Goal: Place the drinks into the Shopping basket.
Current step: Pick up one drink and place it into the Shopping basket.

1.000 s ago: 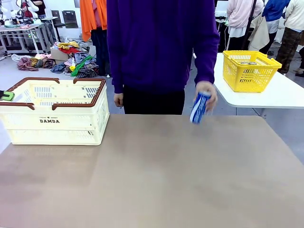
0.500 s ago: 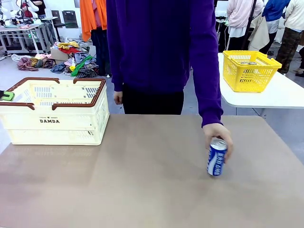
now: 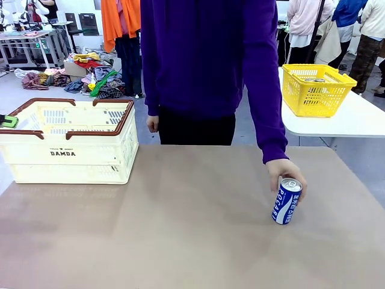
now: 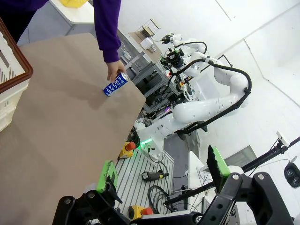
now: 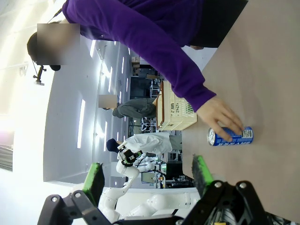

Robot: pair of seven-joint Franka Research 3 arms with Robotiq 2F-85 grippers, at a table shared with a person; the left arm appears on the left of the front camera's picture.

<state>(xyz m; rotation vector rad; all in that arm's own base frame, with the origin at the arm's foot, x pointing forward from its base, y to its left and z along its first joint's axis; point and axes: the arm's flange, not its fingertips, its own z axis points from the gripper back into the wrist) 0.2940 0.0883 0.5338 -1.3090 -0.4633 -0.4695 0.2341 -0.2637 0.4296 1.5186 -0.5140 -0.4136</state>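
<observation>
1. Blue can [image 3: 287, 201]: stands on the table [image 3: 180, 235] near its right edge, about mid-depth and leaning a touch. The person's hand [image 3: 278, 173] is wrapped round its upper back.
2. Why there: probably being set down on the right arm's side for pickup. With the hand on it, it isn't free to grab yet.
3. Can look: slim aluminium cylinder with a glossy blue wall, white lettering and a silver top with a pull tab. It is smooth and hard, so likely to slip or roll if tipped.
4. Shopping basket [image 3: 123, 150]: at the table's far left corner, well apart from the can. It has cream slotted plastic walls and a brown rim with the handles folded down, so the top is open for dropping drinks in. No can visible inside.
5. Table top: flat matte tan, bare between can and basket.
6. Left gripper [image 4: 162, 168]: green pads wide apart, nothing between them, hanging off the near left side.
7. Right gripper [image 5: 148, 178]: pads also spread and empty, looking at the can from a distance.
8. Yellow basket [image 3: 316, 90]: on a white side table [image 3: 337, 123] beyond the far right corner. Not the target.
</observation>
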